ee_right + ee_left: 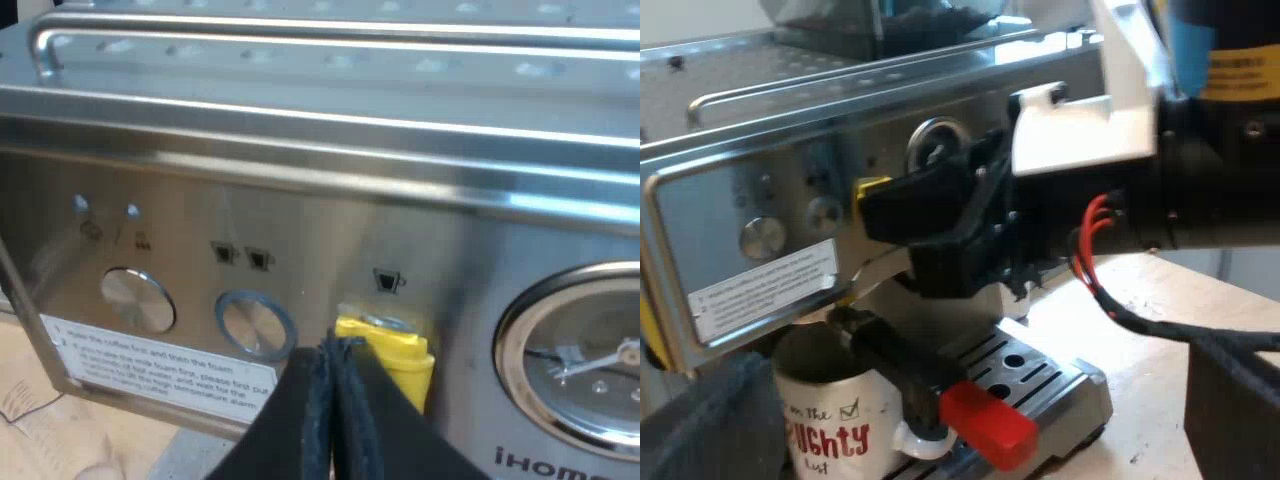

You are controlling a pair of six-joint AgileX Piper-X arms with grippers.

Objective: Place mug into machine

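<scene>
The mug (830,425) is sitting on the espresso machine (760,130)'s drip tray (1065,385), tucked right under the machine's front, upright, with its printed side facing out. The holder is locked in above it, and its dark handle with the red end (988,425) is jutting out from the machine's front just over the mug's rim. The left gripper (975,390) is hanging in front of the machine with its fingers spread wide to either side of the tray, gripping nothing. So the placing step is looking finished to me, and this reads as the let-go end of the job. The right gripper (335,360) is pushing in at the machine's control panel, its two black fingers pressed flat together with nothing between them. Their tip is sitting just at a yellow piece (385,350) on the panel, between the round buttons (255,325) and the pressure gauge (580,360). I cannot tell whether the tip is actually touching that piece. For the left arm, the next move is calling for a straight pull away from the machine, keeping the wide fingers off the mug and off the red-ended handle so nothing gets knocked. The right arm seems to be lining up a press on the panel, and that is asking for a small, square push.
</scene>
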